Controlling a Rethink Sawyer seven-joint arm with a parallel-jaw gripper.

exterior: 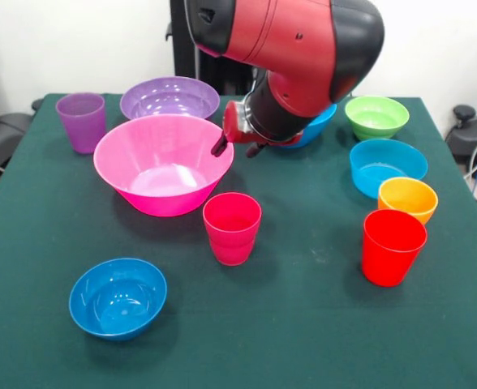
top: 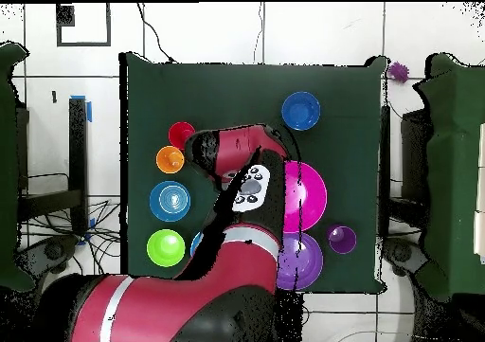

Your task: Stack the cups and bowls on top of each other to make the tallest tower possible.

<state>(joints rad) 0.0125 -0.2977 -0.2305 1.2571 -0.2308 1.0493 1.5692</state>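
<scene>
From my remote station I inspect the green table (exterior: 303, 340) from left to right in the front view. The purple cup (exterior: 81, 121) stands upright near the far left corner, alone. Nearer the camera, the small dark blue bowl (exterior: 118, 297) sits upright and empty. The huge pink bowl (exterior: 163, 162) rests centre-left, empty as far as I can see, with the large purple bowl (exterior: 169, 99) just behind it, beside it, not inside. The magenta-pink cup (exterior: 232, 228) stands just in front of the pink bowl's right side. The gripper (exterior: 237, 146) hangs at the pink bowl's right rim; it is spread, but I cannot tell whether it touches the rim. Behind the arm a blue bowl (exterior: 315, 127) is largely hidden. Further right come the green bowl (exterior: 376, 116), the cyan bowl (exterior: 388, 166), the orange cup (exterior: 407, 198) and the red cup (exterior: 393, 246), the last two touching or nearly so.

The overhead view agrees: every piece occupies its own spot.

My assessment: no stacking is done. All ten pieces remain single, so the whole tower is still to be built, probably on the pink bowl as base.
</scene>
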